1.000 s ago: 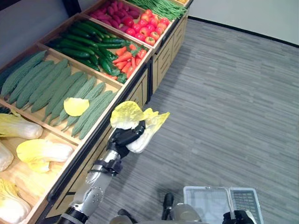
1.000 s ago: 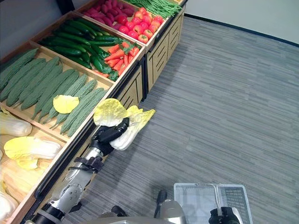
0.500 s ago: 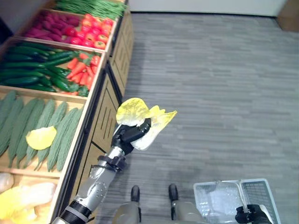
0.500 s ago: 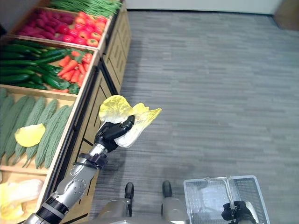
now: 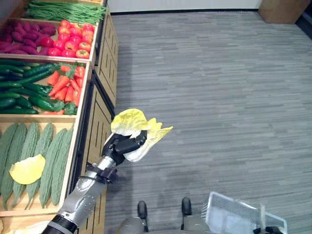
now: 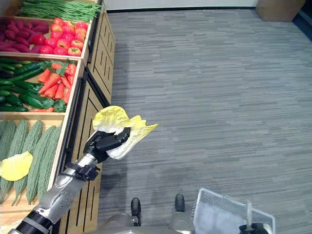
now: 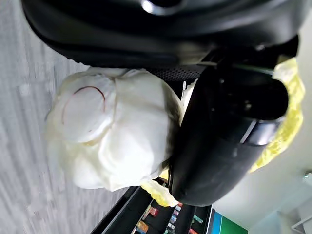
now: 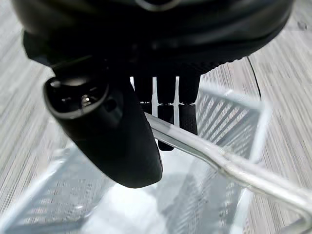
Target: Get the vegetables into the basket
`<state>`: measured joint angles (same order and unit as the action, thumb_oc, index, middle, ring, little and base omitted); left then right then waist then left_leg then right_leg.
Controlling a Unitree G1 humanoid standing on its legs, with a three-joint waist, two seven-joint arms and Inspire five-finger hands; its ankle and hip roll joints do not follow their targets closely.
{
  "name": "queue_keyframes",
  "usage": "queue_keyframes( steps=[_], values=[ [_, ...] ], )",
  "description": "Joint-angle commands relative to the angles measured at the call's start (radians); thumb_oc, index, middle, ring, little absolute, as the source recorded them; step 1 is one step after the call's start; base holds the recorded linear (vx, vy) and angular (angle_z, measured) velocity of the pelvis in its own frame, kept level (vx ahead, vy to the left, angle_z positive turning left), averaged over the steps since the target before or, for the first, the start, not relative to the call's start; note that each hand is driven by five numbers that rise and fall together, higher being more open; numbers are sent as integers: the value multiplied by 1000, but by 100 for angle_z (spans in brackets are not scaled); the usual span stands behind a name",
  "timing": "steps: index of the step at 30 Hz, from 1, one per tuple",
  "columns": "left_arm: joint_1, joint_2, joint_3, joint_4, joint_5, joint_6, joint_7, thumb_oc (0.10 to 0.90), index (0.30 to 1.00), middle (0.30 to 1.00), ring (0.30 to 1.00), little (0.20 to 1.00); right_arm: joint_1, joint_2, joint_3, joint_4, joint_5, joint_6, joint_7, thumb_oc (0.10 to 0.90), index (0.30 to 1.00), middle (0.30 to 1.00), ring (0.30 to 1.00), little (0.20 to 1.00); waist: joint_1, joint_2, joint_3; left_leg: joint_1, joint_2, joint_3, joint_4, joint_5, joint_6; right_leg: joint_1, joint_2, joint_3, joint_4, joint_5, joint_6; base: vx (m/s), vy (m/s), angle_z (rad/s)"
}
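Left eye view: your left hand [image 5: 123, 145] sits at frame centre, fingers curled round a napa cabbage [image 5: 139, 131] lifted clear of the produce shelf [image 5: 92, 112] and out over the grey floor [image 5: 219, 97]; the wire basket [image 5: 234, 219] lies at 5 o'clock, well apart from the cabbage. On the shelf, a loose yellow cabbage leaf [image 5: 28, 168] rests on the bitter gourds [image 5: 44, 156] at 8 o'clock, cucumbers [image 5: 19, 90] and carrots [image 5: 63, 85] at 10 o'clock. Right eye view: same layout, basket rim at the lower edge, cabbage held by its white base with leaves fanning toward 1 o'clock. Left wrist view: thumb and fingers clamp the pale stalk end firmly. Right wrist view: your right hand [image 8: 117, 141] has its fingers hooked round the basket handle [image 8: 229, 170], with the basket's mesh below. Step in hand, by my reading: carry phase, cabbage picked but not yet delivered. Next move calls for swinging the left arm toward 5 o'clock over the basket mouth, then releasing low. Versus one second ago: the whole scene has rotated, so the camera has turned away from the shelf; the grip on the cabbage looks unchanged, and the basket now appears tilted.
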<state>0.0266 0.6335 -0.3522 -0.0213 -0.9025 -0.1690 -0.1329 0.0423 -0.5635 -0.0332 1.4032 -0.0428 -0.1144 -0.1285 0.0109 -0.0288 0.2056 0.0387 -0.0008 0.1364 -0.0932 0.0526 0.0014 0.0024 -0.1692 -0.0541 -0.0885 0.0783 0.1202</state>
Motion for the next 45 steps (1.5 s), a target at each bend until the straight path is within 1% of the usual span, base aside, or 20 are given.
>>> queue_keyframes(
  steps=[1, 5, 6, 8, 11, 13, 18, 19, 20, 21, 22, 23, 26, 29, 30, 32, 34, 40, 42, 45],
  values=[
    [-72, 12, 39, -174, 29, -93, -70, 400, 300, 300, 300, 300, -23, -141, 26, -30, -8, -37, -46, 400, 300, 300, 300, 300, 17, -35, -85, -37, 70, -46, 7, 30, -87, -18, -39, -28, 39, 41, 88, 23, -128, 14],
    [-90, 60, 16, -195, 58, -90, -85, 400, 300, 300, 300, 300, -43, -212, 63, -158, -14, -70, -24, 400, 300, 300, 300, 300, 9, -34, -104, -33, 82, -58, 6, 34, -97, -1, -26, -36, 24, 38, 80, 16, -76, 11],
    [-100, 77, 5, -205, 75, -92, -90, 400, 300, 300, 300, 300, -62, -246, 88, -257, -21, -86, -23, 400, 300, 300, 300, 300, 5, -32, -115, -27, 86, -56, 6, 34, -100, 4, -20, -40, 14, 40, 78, 20, -65, 7],
    [-102, 75, 4, -206, 81, -95, -86, 400, 300, 300, 300, 300, -68, -255, 96, -308, -24, -91, -24, 400, 300, 300, 300, 300, 3, -31, -120, -25, 88, -56, 6, 33, -101, 6, -18, -37, 11, 39, 77, 22, -32, 7],
    [-141, 95, -22, -220, 134, -101, -85, 400, 300, 300, 300, 300, -105, -336, 119, -558, -41, -121, -22, 400, 300, 300, 300, 300, -2, -25, -136, -16, 96, -45, 6, 30, -105, 10, -9, -31, 5, 38, 73, 13, -24, 1],
    [-158, 98, -36, -219, 146, -104, -83, 400, 300, 300, 300, 300, -121, -352, 129, -590, -47, -125, -23, 400, 300, 300, 300, 300, -3, -23, -139, -14, 98, -42, 6, 29, -107, 12, -7, -31, 3, 37, 73, 13, -17, -5],
    [-255, 145, -110, -224, 220, -109, -97, 400, 300, 300, 300, 300, -267, -492, 306, -762, -193, -138, 20, 400, 300, 300, 300, 300, 0, -23, -154, -8, 104, -32, 6, 22, -111, 14, -3, -26, 1, 34, 71, 5, -6, -2],
    [-254, 144, -108, -223, 220, -110, -97, 400, 300, 300, 300, 300, -274, -493, 312, -759, -192, -138, 20, 400, 300, 300, 300, 300, -2, -21, -153, -7, 104, -32, 6, 22, -111, 15, -2, -25, 1, 34, 71, 3, -8, -7],
    [-285, 164, -137, -228, 237, -112, -103, 400, 300, 300, 300, 300, -316, -529, 368, -790, -236, -144, 34, 400, 300, 300, 300, 300, 1, -23, -156, -6, 104, -30, 6, 20, -111, 14, -3, -23, 1, 34, 71, 5, -2, -7],
    [-308, 165, -153, -233, 257, -115, -96, 400, 300, 300, 300, 300, -351, -532, 399, -787, -254, -145, 29, 400, 300, 300, 300, 300, -2, -21, -157, -3, 104, -27, 6, 18, -111, 15, -3, -18, 1, 34, 72, 4, -2, -7],
    [-308, 165, -152, -233, 257, -115, -96, 400, 300, 300, 300, 300, -352, -532, 400, -787, -254, -146, 29, 400, 300, 300, 300, 300, -2, -21, -157, -3, 104, -27, 6, 18, -111, 15, -3, -17, 1, 34, 72, 15, 10, -4],
    [-358, 174, -197, -239, 293, -118, -98, 400, 300, 300, 300, 300, -423, -547, 457, -815, -276, -145, 36, 400, 300, 300, 300, 300, -2, -19, -161, 1, 105, -22, 6, 13, -110, 13, -4, -14, 1, 33, 73, 15, 9, -4],
    [-401, 170, -227, -241, 331, -125, -89, 400, 300, 300, 300, 300, -470, -532, 490, -814, -271, -144, 36, 400, 300, 300, 300, 300, -1, -18, -162, 4, 106, -19, 6, 11, -109, 14, -5, -12, 1, 33, 73, 17, 6, -6],
    [-479, 151, -293, -247, 376, -135, -79, 400, 300, 300, 300, 300, -562, -500, 558, -824, -254, -144, 50, 400, 300, 300, 300, 300, 2, -17, -163, 7, 104, -17, 6, 7, -107, 15, -5, -8, 1, 31, 73, 0, 0, 0],
    [-524, 136, -328, -255, 419, -144, -75, 400, 300, 300, 300, 300, -604, -472, 590, -836, -234, -146, 59, 400, 300, 300, 300, 300, 5, -17, -165, 8, 104, -17, 6, 4, -105, 16, -6, -7, 1, 30, 73, 11, 3, -3],
    [-539, 133, -337, -258, 436, -148, -74, 400, 300, 300, 300, 300, -622, -463, 602, -836, -225, -146, 64, 400, 300, 300, 300, 300, 4, -15, -163, 10, 104, -16, 6, 3, -105, 18, -6, -5, 1, 28, 72, 7, 4, -4],
    [-584, 110, -376, -274, 489, -159, -69, 400, 300, 300, 300, 300, -677, -413, 636, -826, -186, -144, 78, 400, 300, 300, 300, 300, 7, -13, -162, 12, 103, -16, 6, 0, -104, 21, -8, -6, 1, 25, 73, 7, 6, -5],
    [-609, 59, -414, -292, 523, -162, -58, 400, 300, 300, 300, 300, -763, -323, 677, -770, -130, -132, 83, 400, 300, 300, 300, 300, 13, -10, -155, 13, 103, -15, 6, -2, -103, 24, -8, -4, 1, 22, 72, -2, 1, -1],
    [-612, 28, -434, -304, 530, -157, -58, 400, 300, 300, 300, 300, -796, -266, 687, -735, -111, -122, 76, 400, 300, 300, 300, 300, 16, -10, -152, 13, 103, -17, 6, -3, -102, 24, -8, -7, 1, 21, 71, 0, 0, 0],
    [-615, 11, -449, -303, 539, -152, -60, 400, 300, 300, 300, 300, -813, -238, 691, -727, -105, -116, 72, 400, 300, 300, 300, 300, 16, -11, -148, 8, 102, -15, 6, 7, -100, 19, -9, -5, 1, 29, 69, 0, 0, 0]
  ],
)
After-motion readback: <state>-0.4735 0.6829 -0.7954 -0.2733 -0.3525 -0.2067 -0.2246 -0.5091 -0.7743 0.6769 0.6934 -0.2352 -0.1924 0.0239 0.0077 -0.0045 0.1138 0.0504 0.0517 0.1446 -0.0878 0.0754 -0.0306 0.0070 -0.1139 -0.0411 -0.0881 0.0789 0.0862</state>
